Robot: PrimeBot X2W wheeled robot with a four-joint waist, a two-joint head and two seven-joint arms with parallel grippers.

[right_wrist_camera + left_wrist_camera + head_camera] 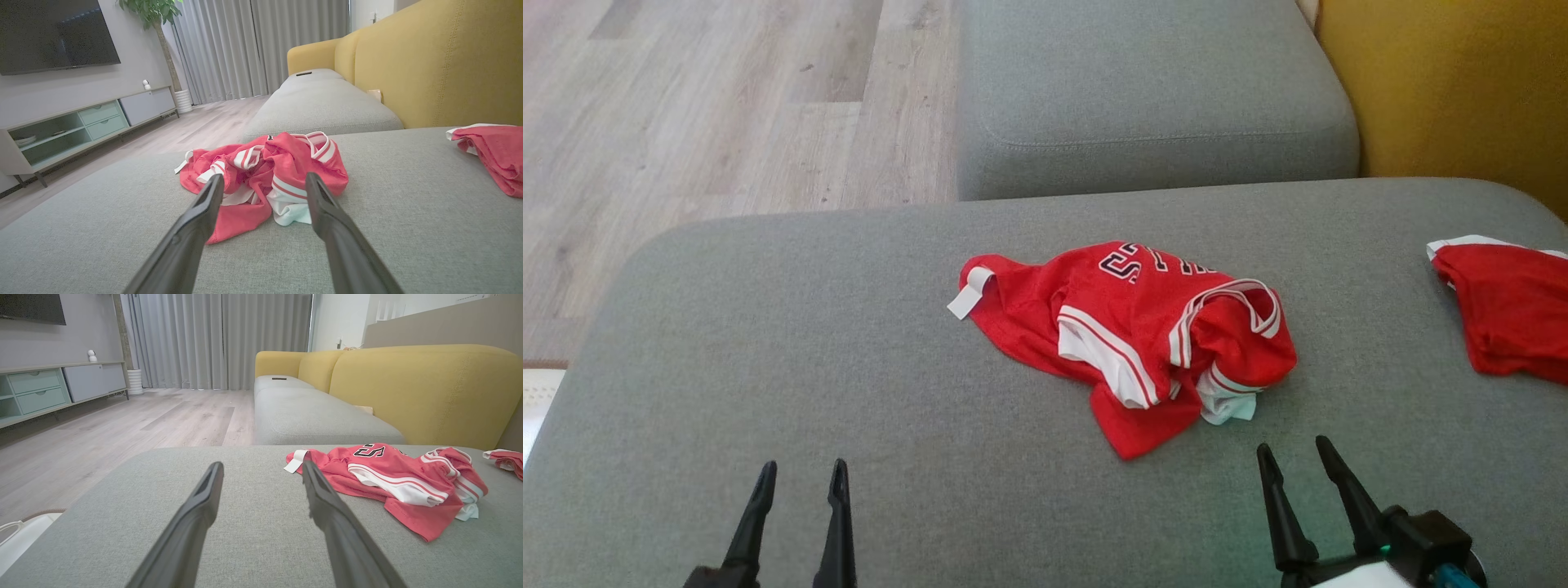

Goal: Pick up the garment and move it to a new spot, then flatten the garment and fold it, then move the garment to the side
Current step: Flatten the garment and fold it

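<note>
- A crumpled red mesh jersey with white trim and dark numerals (1127, 335) is seen heaped near the middle of the grey fabric sofa seat (768, 327), not yet lifted.
- Its long axis is laid roughly across the head view, from a white tag at the left end to the bunched armholes at the right.
- The left hand (803, 465) is held released and empty, with the jersey ahead and well off to its right.
- The right hand (1292, 443) is likewise spread and empty. The jersey's near hem is found just ahead and slightly to its left, so this hand is judged the nearer.
- A second red garment (1511, 318) is seen well apart at the seat's right edge.
</note>
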